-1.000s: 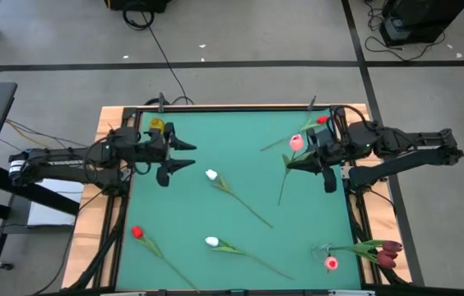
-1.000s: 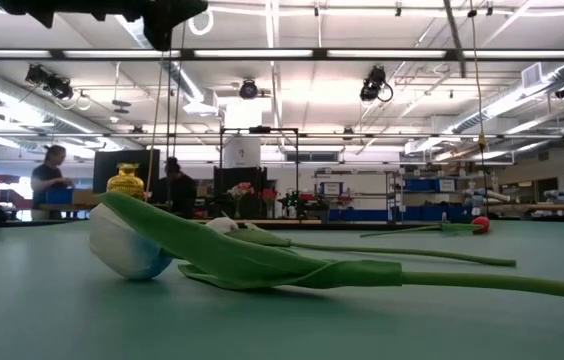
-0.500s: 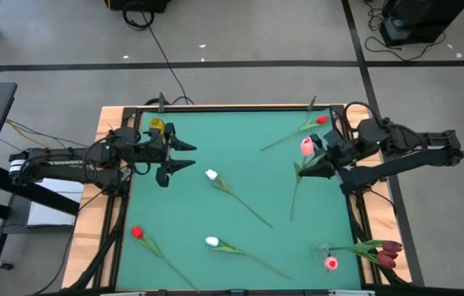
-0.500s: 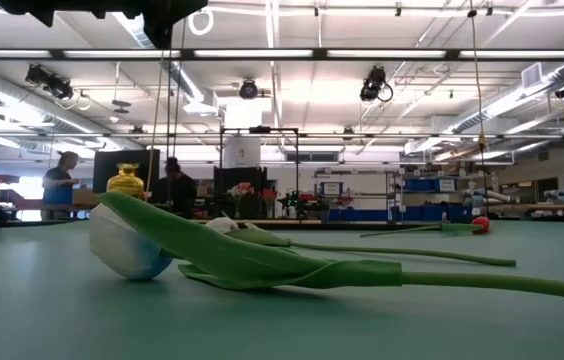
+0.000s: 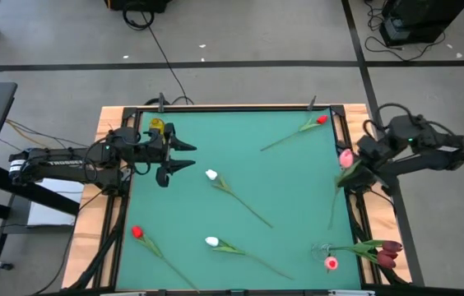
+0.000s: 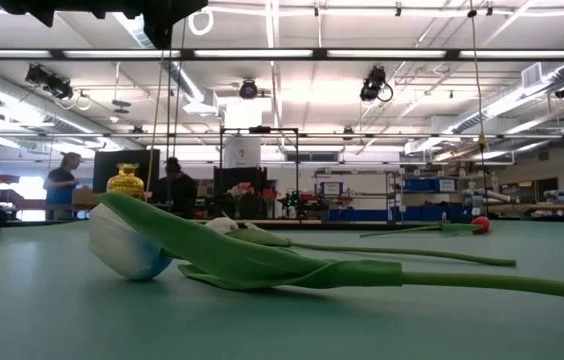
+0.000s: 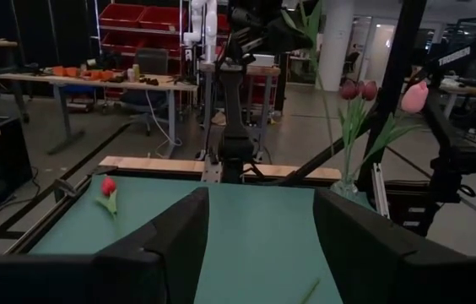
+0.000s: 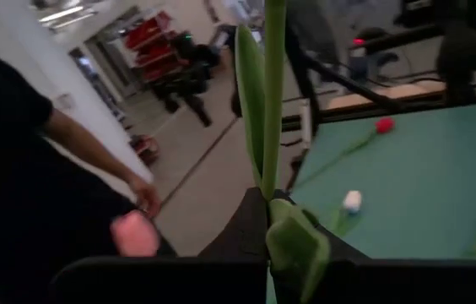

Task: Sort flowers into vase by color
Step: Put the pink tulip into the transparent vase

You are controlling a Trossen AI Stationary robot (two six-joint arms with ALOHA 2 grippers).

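Note:
My right gripper [image 5: 353, 174] hangs over the table's right rail, shut on a pink tulip [image 5: 346, 158] whose stem [image 5: 332, 215] slants toward the near edge. My left gripper [image 5: 181, 155] stays open at the far left, level, with nothing between its fingers [image 7: 175, 245]. On the green mat lie two white tulips [image 5: 211, 174] [image 5: 212, 242] and two red ones [image 5: 136, 233] [image 5: 322, 120], each flat on its side. The vase [image 5: 324, 251] stands at the near right with a pink head [image 5: 331, 263] and maroon heads [image 5: 388, 251]. My right gripper pinches the pink tulip's green stem [image 8: 270, 190] between its two fingers, a short way from the head [image 8: 135, 234]. The fingers come about level from the table's right side and lie across the stem. The tulip is lifted clear of the mat, its long stem end slanting away.
A small yellow object [image 5: 156, 125] sits at the far left corner beside my left arm. A wooden frame with dark rails [image 5: 355, 222] borders the mat. People move in the room beyond; a person in black [image 8: 18, 169] stands close in the right wrist view.
My right gripper has carried the pink tulip from over the mat toward the table's right edge, turning as it went, and stayed shut. The tulip has kept clear of the mat, its stem now slanting over the mat just inside the right rail.

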